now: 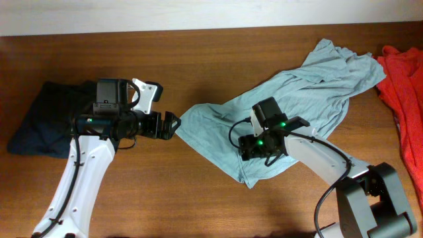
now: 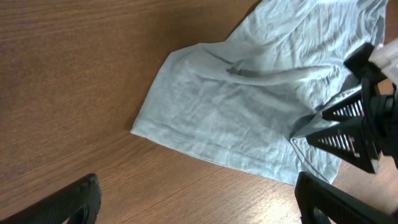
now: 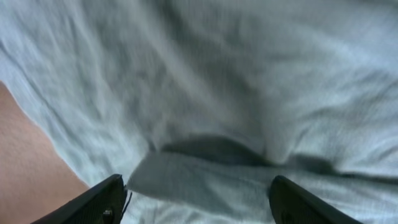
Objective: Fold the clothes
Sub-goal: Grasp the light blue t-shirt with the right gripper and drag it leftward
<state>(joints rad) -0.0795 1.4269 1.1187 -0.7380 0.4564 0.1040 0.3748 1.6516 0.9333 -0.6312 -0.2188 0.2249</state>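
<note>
The left end effector [image 1: 173, 124] gapes wide beside the T-shirt [image 1: 310, 79] hem, poised to pinch. The right end effector [image 1: 254, 152], spread wide, seemingly straddles a fold.

The T-shirt [image 1: 310, 86] sprawls across the table's [image 1: 198, 53] middle and right. The left gripper [image 1: 176, 124] sits just left of its corner, and the right gripper [image 3: 202, 199] is down on its near part. A second garment [image 1: 39, 122] lies far left and a third garment [image 1: 403, 86] at the right edge.

Bare table [image 1: 165, 192] lay open between the two arms and along the far edge. The right gripper [image 1: 254, 151] and its arm blocked the pale T-shirt [image 1: 317, 79] at its near hem. The left gripper [image 1: 173, 125] stood just off the shirt's left corner. The red garment [image 1: 403, 86] crowded the right side.
</note>
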